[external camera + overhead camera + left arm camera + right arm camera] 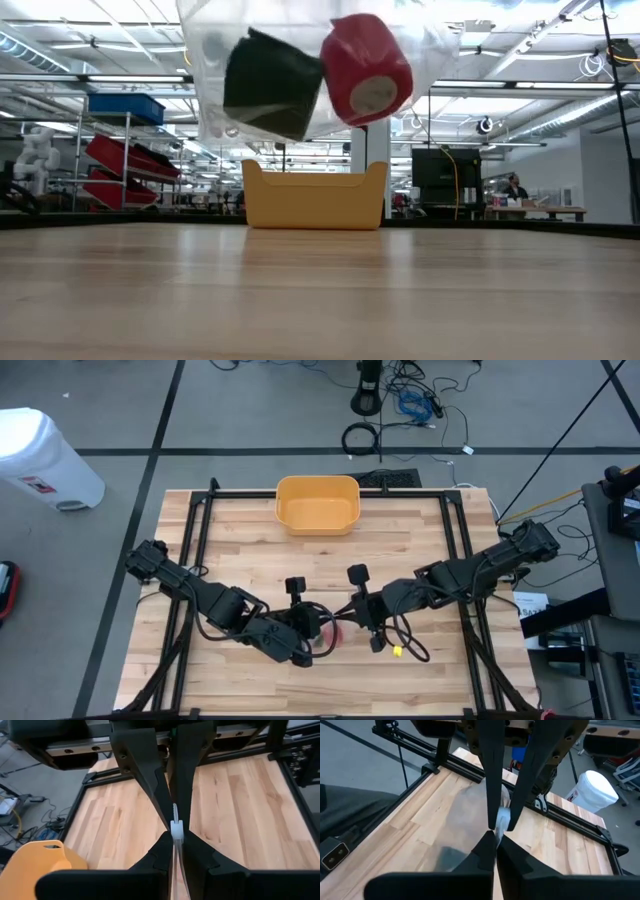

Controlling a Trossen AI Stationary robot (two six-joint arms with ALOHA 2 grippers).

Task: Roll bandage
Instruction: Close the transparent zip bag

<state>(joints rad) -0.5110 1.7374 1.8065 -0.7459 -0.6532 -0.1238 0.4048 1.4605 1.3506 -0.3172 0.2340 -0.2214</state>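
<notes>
Near the front-middle of the table (420, 550) is where both my arms have met up. They're holding a clear plastic bag (420, 45) up in the air between them, well off the wood. From the low camera I can see right into it: a red bandage roll (367, 68) on the right side and a black bandage roll (272, 82) on the left, touching each other and both sitting tilted inside the plastic.

My left gripper (176, 827) is clenched on a thin edge of the bag, with the fingers (150, 780) pinched together on a little white bit of the plastic. Right gripper (499, 826) is the same story, fingers closed tight on a bunched fold of the bag, and the rest of the film hangs below it over the boards.

From overhead the two grippers are just beside each other, left one at (300, 645) and right one at (368, 615), with a bit of red peeking out between them.

Further back, the yellow bin (317, 504) sits at the far edge of the table, well apart from the arms. Off the table on the floor there's a white trash can (40, 458) to the left.
</notes>
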